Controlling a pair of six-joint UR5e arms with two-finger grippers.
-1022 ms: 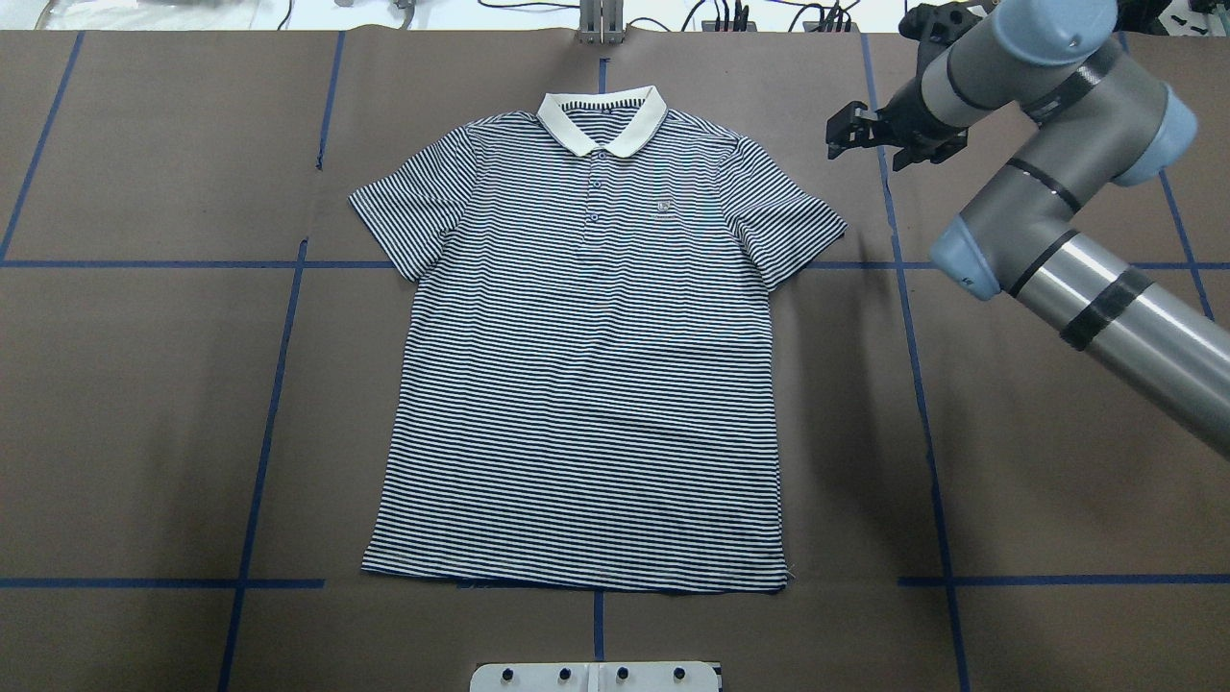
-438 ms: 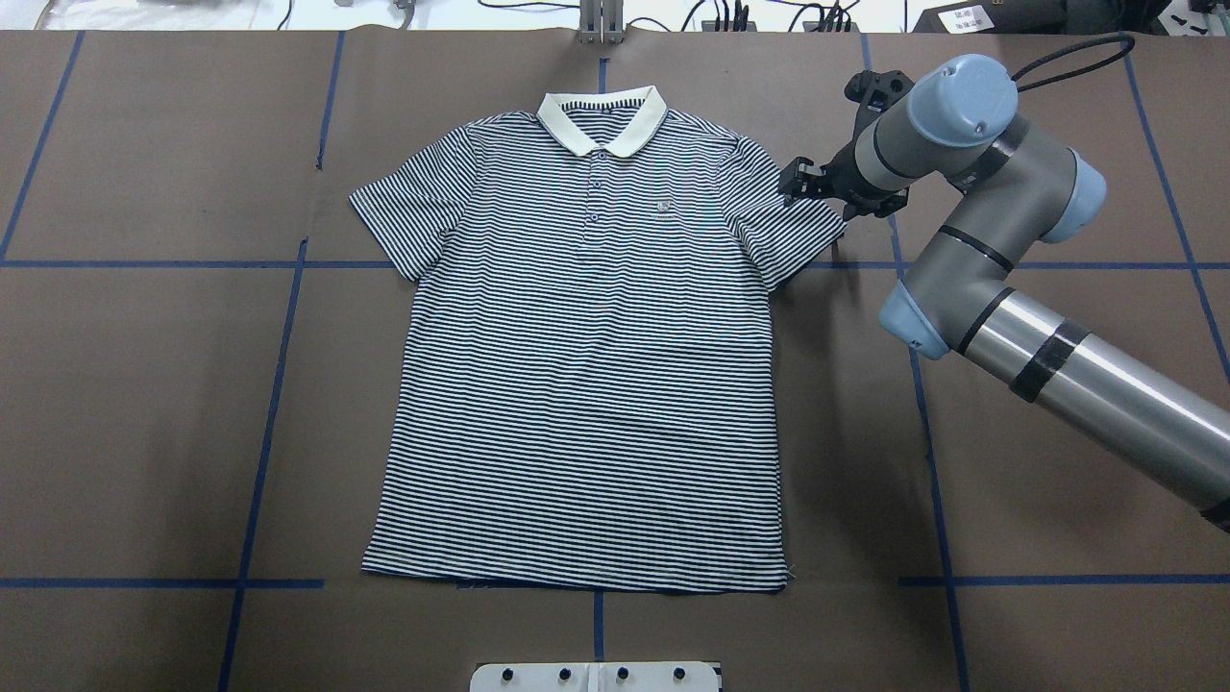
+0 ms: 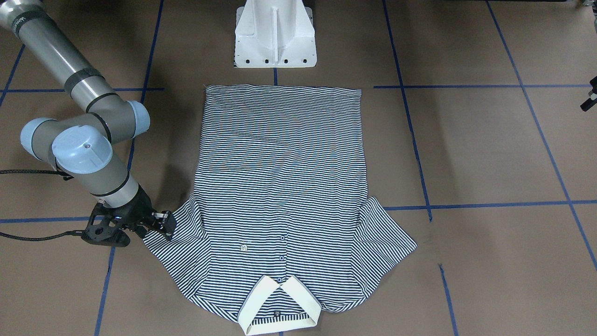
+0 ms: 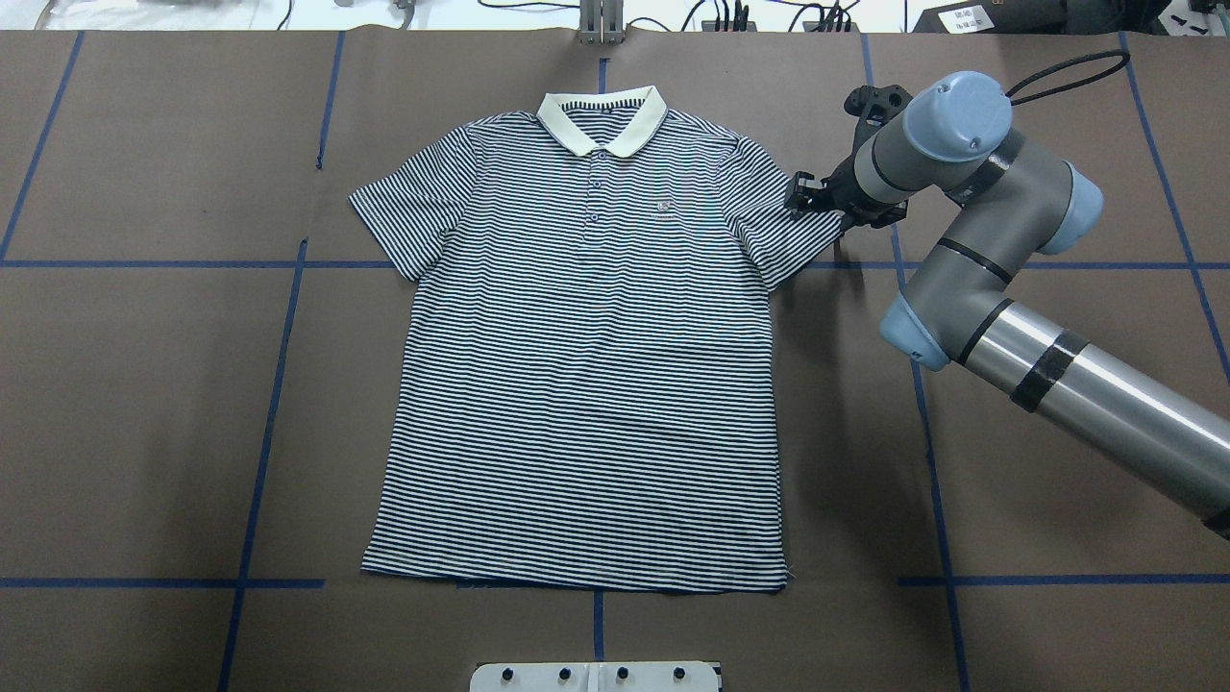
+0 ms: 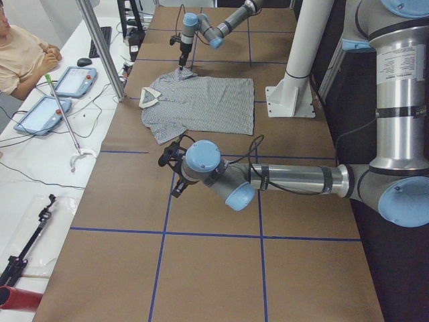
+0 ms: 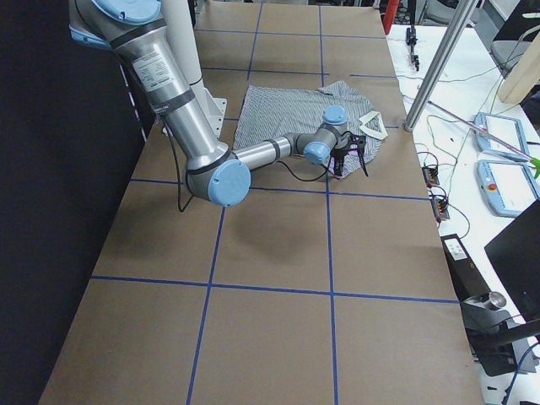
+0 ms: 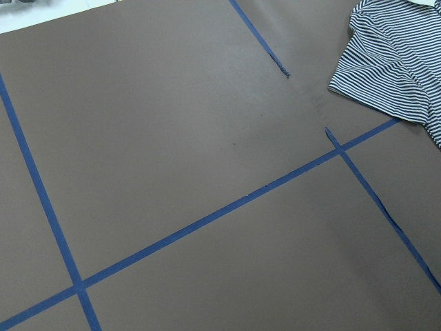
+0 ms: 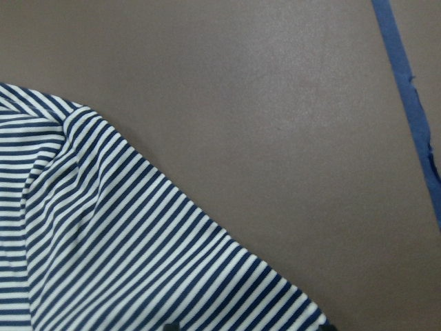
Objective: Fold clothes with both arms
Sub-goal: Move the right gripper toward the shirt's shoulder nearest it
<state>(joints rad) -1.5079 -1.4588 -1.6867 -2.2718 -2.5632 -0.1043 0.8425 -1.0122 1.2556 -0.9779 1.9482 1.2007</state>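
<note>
The striped polo shirt [image 4: 586,365] lies flat and face up on the brown table, cream collar [image 4: 602,120] at the far side and both sleeves spread. My right gripper [image 4: 799,195] is down at the outer edge of the sleeve on the overhead view's right, its fingers apart. It also shows in the front-facing view [image 3: 164,224]. In the right wrist view that sleeve [image 8: 138,262] fills the lower left. My left gripper [image 5: 169,157] hangs over bare table well off the shirt's other sleeve [image 7: 393,62], and it is open.
Blue tape lines [image 4: 279,365] cross the brown table cover. The white pedestal base [image 3: 275,37] stands just behind the shirt's hem. A person [image 5: 20,57] sits at a side bench with tablets, beyond a slanted metal post [image 5: 100,47].
My right arm swung in from the far right and came down, bringing its gripper from beside the table's far edge to the shirt's sleeve. The shirt has not moved.
</note>
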